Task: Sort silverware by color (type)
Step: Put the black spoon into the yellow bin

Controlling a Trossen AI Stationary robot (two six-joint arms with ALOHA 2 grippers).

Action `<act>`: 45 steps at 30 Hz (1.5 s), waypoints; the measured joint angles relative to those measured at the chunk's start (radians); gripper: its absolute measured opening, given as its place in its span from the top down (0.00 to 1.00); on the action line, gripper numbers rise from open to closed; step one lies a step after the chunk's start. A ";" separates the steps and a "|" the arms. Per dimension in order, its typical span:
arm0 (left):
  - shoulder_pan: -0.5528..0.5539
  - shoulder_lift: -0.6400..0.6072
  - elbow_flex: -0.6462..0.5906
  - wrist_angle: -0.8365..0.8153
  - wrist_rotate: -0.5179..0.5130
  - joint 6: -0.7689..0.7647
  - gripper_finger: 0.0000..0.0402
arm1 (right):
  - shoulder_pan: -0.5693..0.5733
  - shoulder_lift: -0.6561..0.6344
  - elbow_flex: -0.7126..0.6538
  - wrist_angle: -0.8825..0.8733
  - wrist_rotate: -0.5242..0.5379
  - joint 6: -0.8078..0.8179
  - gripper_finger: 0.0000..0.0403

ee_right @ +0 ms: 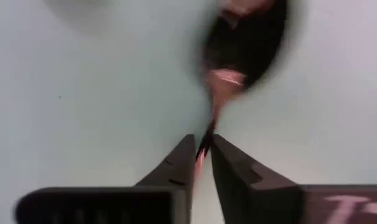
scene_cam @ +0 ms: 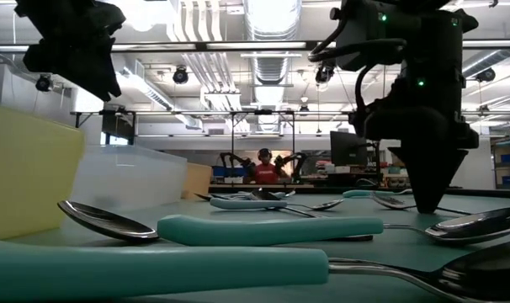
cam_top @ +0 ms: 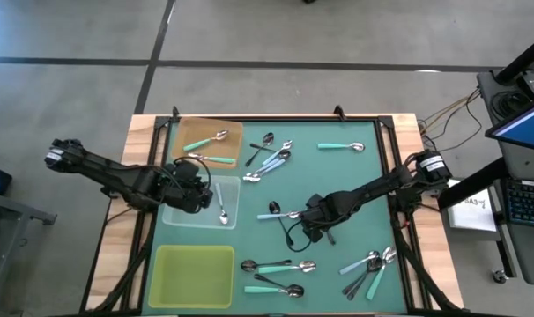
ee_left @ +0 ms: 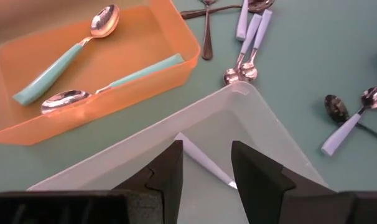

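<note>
The right gripper [cam_top: 313, 217] stands low over the middle of the green table [cam_top: 358, 170], its fingers [ee_right: 182, 163] pinched on the thin black handle of a black-handled metal spoon [ee_right: 241, 43] just behind the bowl; the high view shows that spoon [cam_top: 276, 210] mostly hidden under the gripper. Judged from this, the step in hand is picking up the black spoon.

To do it well, the grip should be confirmed firm on the narrow handle before lifting, since the hold is thin and the bowl end is heavy. The lift should be straight up, so that the neighbouring pale-blue spoon is not dragged along.

The left gripper [ee_left: 206, 171] waits over the clear plastic square tray [ee_left: 263, 124], fingers apart and holding nothing; one pale-handled spoon [cam_top: 222, 211] lies in that tray. The orange translucent tray [cam_top: 183, 132] holds two mint-teal-handled spoons [ee_left: 70, 56]. The yellow-green tray [cam_top: 192, 275] shows no spoon in it.

The remaining spoons have shiny metal bowls and slim handles in mint-teal, pale blue or black. They lie in loose clusters across the table, several crossing one another.
</note>
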 joint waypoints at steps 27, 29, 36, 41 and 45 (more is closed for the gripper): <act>-0.033 0.316 -0.016 0.666 -0.188 0.152 0.71 | -0.227 -0.062 0.401 0.394 0.224 -0.600 0.98; -0.033 0.335 -0.016 0.721 -0.217 0.157 0.71 | -0.240 -0.062 0.429 0.407 0.224 -0.635 0.98; -0.028 0.361 -0.016 0.851 -0.264 0.305 0.71 | -0.253 -0.062 0.454 0.469 0.210 -0.707 0.98; -0.018 0.360 -0.016 0.872 -0.291 0.406 0.71 | -0.254 -0.054 0.454 0.549 0.180 -0.734 0.98; -0.019 0.359 -0.016 0.895 -0.291 0.413 0.71 | -0.253 -0.046 0.454 0.569 0.180 -0.752 0.98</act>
